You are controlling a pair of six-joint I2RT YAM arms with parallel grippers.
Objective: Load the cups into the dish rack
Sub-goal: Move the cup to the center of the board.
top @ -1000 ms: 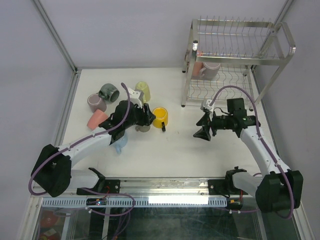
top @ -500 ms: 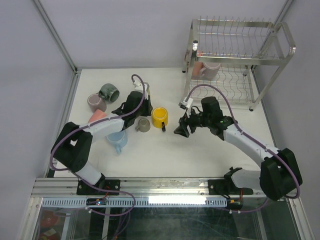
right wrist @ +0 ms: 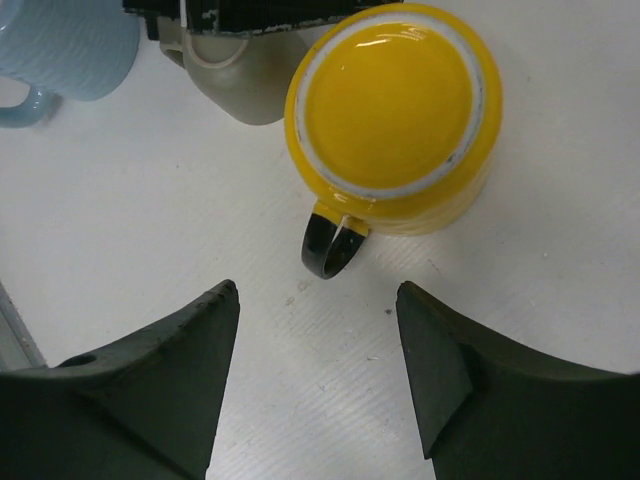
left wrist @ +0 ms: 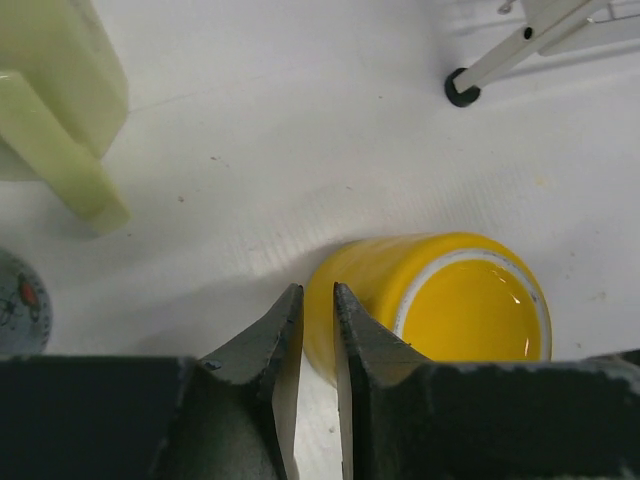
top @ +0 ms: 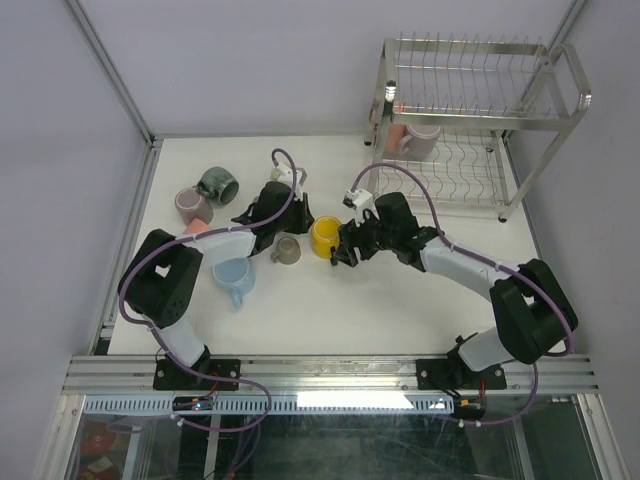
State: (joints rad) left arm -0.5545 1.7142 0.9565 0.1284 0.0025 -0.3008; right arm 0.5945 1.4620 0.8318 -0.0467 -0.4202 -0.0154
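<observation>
A yellow mug (top: 322, 236) stands upside down mid-table, its dark handle (right wrist: 335, 245) pointing at my right gripper (top: 346, 250). That gripper (right wrist: 315, 290) is open and empty, a little short of the handle. My left gripper (top: 291, 212) is shut and empty, its tips (left wrist: 318, 290) just left of the yellow mug (left wrist: 440, 300). A pale yellow-green cup (left wrist: 55, 90) lies behind it. Taupe (top: 286, 249), light blue (top: 234, 276), salmon pink (top: 193, 229), mauve (top: 192, 205) and dark grey-green (top: 216, 184) cups lie at the left. The chrome dish rack (top: 470, 110) stands at the back right.
Two mugs, one pink (top: 396, 135) and one mauve (top: 421, 140), sit on the rack's lower shelf. A rack foot (left wrist: 462, 90) stands on the table beyond the yellow mug. The taupe cup (right wrist: 245, 85) and the light blue cup (right wrist: 60, 45) lie close beside the yellow mug.
My right arm has swung left from near the rack to the yellow mug, gripper open. My left gripper has moved back and right, from over the taupe cup towards the pale green cup.
</observation>
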